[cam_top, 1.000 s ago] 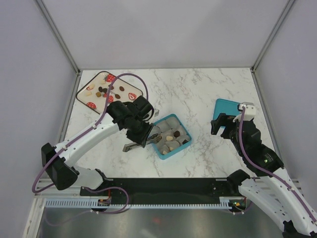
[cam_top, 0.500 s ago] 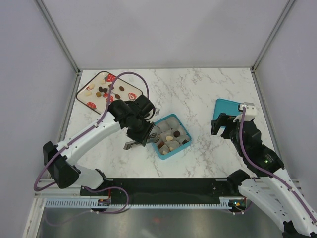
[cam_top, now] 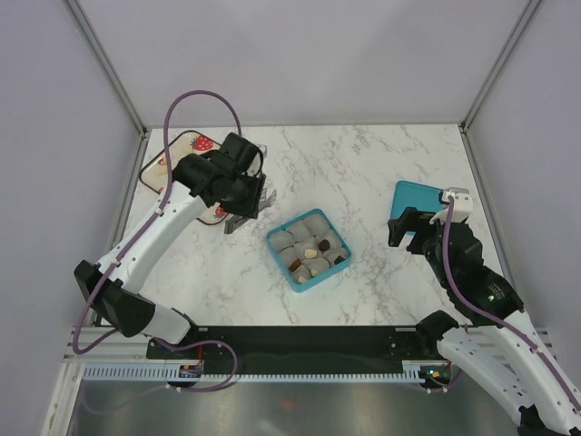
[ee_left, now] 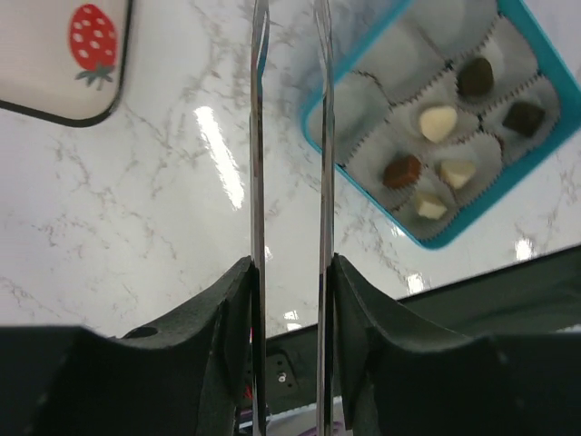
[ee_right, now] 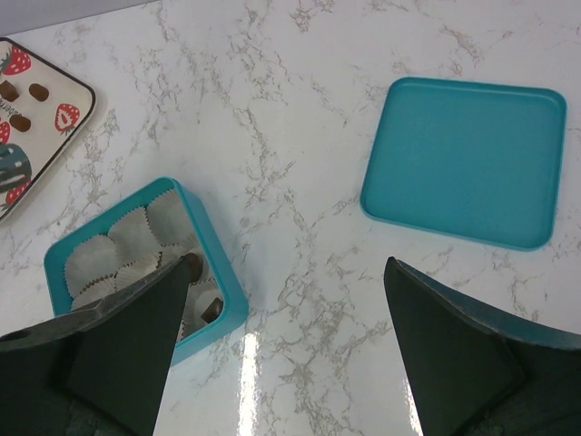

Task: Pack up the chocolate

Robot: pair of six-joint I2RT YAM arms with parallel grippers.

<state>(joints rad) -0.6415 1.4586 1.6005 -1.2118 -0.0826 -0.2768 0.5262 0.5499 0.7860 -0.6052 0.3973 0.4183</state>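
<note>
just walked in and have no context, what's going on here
The left end effector hovers near the tray, jaws a little apart and empty. A teal box at mid-table holds several chocolates; more lie on the tray. The right end effector hangs wide open near the lid, holding nothing.
</note>
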